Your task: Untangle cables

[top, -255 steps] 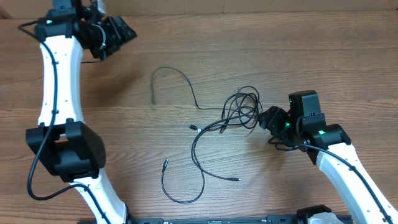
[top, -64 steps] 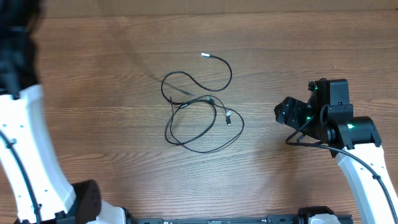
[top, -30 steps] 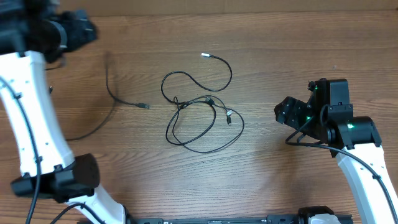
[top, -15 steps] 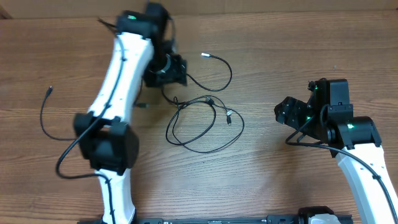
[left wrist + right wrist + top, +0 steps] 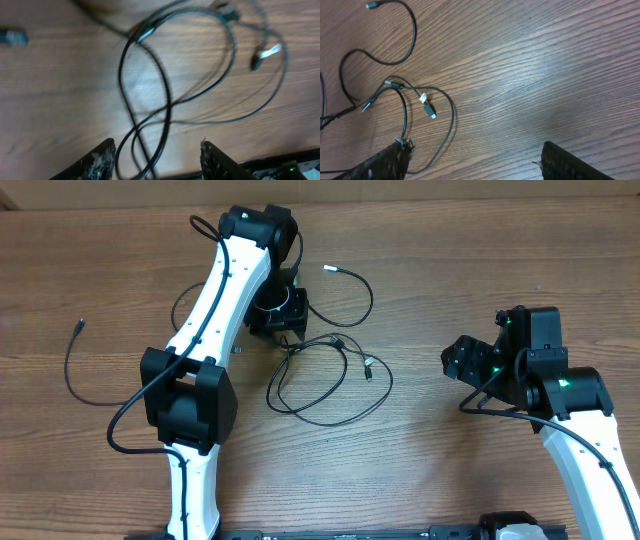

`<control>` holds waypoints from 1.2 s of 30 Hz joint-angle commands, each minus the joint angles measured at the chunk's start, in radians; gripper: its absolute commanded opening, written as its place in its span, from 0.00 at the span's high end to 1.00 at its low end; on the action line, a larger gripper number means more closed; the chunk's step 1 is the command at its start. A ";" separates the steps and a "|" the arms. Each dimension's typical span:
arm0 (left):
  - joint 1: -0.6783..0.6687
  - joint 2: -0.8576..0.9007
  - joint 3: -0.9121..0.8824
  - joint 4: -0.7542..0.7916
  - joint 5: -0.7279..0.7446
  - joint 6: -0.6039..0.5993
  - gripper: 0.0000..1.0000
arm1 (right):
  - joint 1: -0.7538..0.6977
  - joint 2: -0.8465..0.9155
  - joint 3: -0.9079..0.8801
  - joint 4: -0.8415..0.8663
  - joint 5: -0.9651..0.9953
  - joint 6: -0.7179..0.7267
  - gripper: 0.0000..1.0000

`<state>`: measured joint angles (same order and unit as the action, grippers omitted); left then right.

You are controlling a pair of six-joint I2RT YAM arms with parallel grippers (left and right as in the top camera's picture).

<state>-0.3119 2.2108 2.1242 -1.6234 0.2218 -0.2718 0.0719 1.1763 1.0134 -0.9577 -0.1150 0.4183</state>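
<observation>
the cables (image 5: 337,341) lie as one loose bundle of overlapping loops on the wooden table (image 5: 450,260), and we place everything else by that bundle. the left gripper (image 5: 277,313) hangs over the bundle's far-left edge, where the strands cross most tightly. in the wrist view its fingers are spread wide, with two dark strands running up between them. that view is blurred, so we cannot tell whether the strands touch the fingertips or pass just beneath. from this gripper the bundle stretches toward the robot and to the right, so its long axis runs diagonally. one tail arcs beyond the bundle's far side and ends in a silver-tipped plug (image 5: 328,269). the right gripper (image 5: 456,361) sits well apart on the bundle's right, jaws also wide and holding nothing. a separate cable (image 5: 68,365) lies well apart to the bundle's left. we judge the left arm clearly the nearer one. its next move likely calls for pinching a single strand at the crossing and drawing it away along that diagonal.
</observation>
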 commanded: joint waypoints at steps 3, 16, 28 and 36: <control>-0.004 0.002 -0.005 -0.034 -0.053 -0.032 0.49 | 0.000 -0.006 0.014 0.005 0.010 0.003 0.19; -0.027 0.004 -0.074 0.036 -0.045 -0.070 0.65 | 0.000 -0.006 0.014 0.005 0.010 0.003 0.19; 0.041 -0.011 0.164 0.027 -0.042 -0.064 0.96 | 0.000 -0.006 0.014 -0.003 0.010 0.003 0.19; 0.208 -0.050 0.727 -0.062 0.148 0.051 0.96 | 0.000 -0.006 0.014 -0.003 0.010 0.003 0.19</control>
<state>-0.1612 2.2116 2.6984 -1.6833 0.2668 -0.2768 0.0719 1.1763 1.0134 -0.9627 -0.1154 0.4187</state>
